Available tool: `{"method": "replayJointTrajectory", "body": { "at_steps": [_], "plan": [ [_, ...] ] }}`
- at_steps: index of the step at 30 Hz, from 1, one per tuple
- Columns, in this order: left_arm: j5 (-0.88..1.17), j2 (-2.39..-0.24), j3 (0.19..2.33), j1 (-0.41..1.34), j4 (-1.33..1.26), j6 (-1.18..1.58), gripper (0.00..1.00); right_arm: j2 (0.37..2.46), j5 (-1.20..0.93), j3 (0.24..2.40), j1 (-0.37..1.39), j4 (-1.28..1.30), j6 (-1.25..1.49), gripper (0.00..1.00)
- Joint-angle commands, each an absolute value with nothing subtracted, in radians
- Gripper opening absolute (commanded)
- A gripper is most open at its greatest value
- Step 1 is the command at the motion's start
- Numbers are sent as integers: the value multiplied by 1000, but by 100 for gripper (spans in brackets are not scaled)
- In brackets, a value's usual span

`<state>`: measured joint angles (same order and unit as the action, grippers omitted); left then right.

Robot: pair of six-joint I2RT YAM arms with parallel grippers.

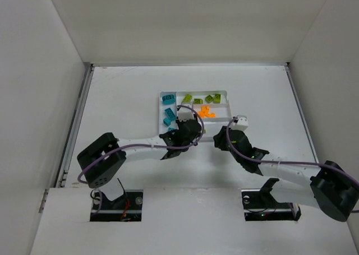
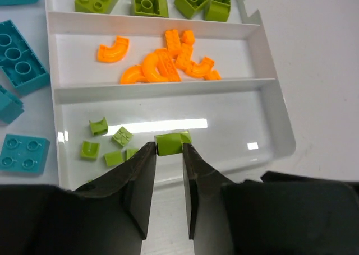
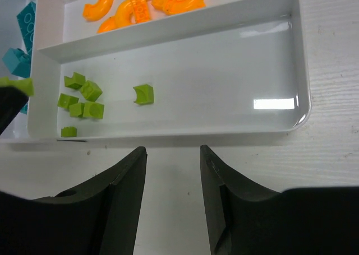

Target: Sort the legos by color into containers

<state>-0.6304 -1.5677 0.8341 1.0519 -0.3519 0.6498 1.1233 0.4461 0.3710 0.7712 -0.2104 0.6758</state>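
My left gripper (image 2: 169,148) is shut on a small lime green lego (image 2: 171,142), held at the fingertips over the near long section of the white tray (image 2: 162,87). Several small lime legos (image 2: 106,145) lie in that section. Orange legos (image 2: 162,61) fill the middle section, and bigger lime legos (image 2: 151,3) the far one. Teal legos (image 2: 19,56) lie in the crosswise section on the left. My right gripper (image 3: 173,149) is open and empty, just outside the tray's near wall (image 3: 168,136). In the top view the left gripper (image 1: 180,133) is over the tray's near edge and the right gripper (image 1: 220,136) beside it.
The tray (image 1: 226,92) sits mid-table, in front of both arms. White enclosure walls stand at the left, right and back. In the right wrist view one lime lego (image 3: 143,93) lies apart from the cluster (image 3: 84,98).
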Motion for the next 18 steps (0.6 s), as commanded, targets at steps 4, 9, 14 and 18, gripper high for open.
{"method": "replayJointTrajectory", "body": {
  "at_steps": [4, 9, 14, 18],
  "plan": [
    [-548, -1609, 861, 999, -344, 627, 47, 1068, 515, 345, 765, -294, 687, 49],
    [-600, -1452, 755, 996, -334, 623, 75, 987, 587, 313, 765, -298, 684, 49],
    [-653, -1240, 626, 958, -289, 640, 100, 842, 667, 253, 740, -285, 695, 48],
    [-654, -1100, 540, 891, -221, 681, 100, 727, 692, 203, 670, -253, 730, 35]
  ]
}}
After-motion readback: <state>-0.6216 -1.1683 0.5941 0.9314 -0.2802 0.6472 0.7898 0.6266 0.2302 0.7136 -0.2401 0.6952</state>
